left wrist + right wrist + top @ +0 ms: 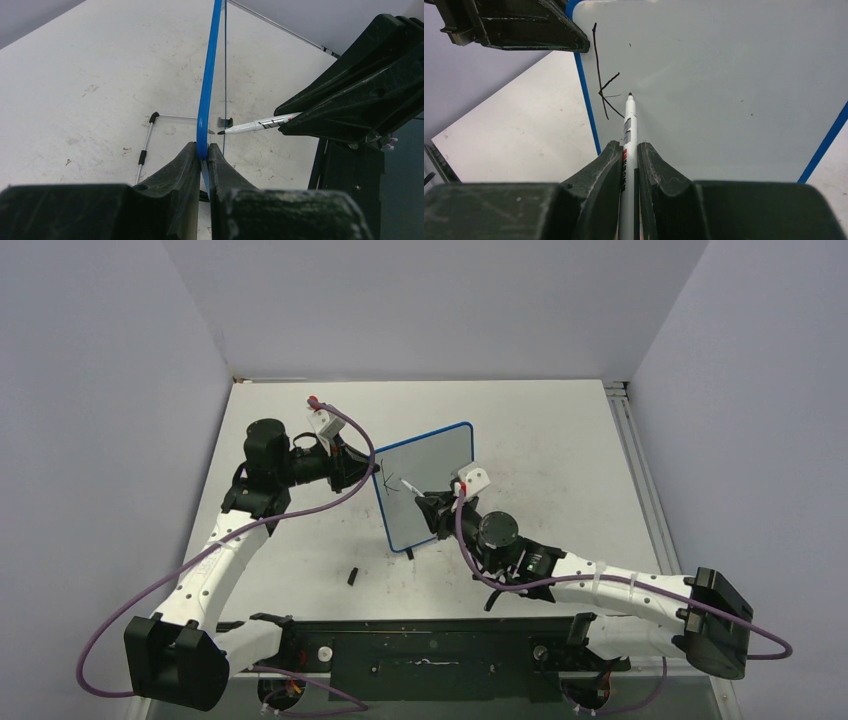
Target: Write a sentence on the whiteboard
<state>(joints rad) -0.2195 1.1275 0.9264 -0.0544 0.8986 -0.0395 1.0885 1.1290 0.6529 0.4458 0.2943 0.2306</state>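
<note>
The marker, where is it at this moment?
In the right wrist view, the marker is clamped in the right gripper, its tip at the whiteboard just right of the first black strokes.

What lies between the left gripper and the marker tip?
Between left gripper and marker tip lie the K strokes on the whiteboard; right wrist view shows it.

1. From the left wrist, the whiteboard [205,100] is seen edge-on, clamped between the left gripper's [202,147] jaws. Its writing face is hidden, and its top is cut off far ahead of them.
2. The marker's [629,120] rear barrel disappears between the right gripper's [629,146] jaws.
3. Ahead of those jaws, it cannot be told whether the tip touches the board.
4. From above, the sentence [382,481] is too small to read.
5. The small black object [353,576], well apart from both pairs of jaws, is too small to identify.
</note>
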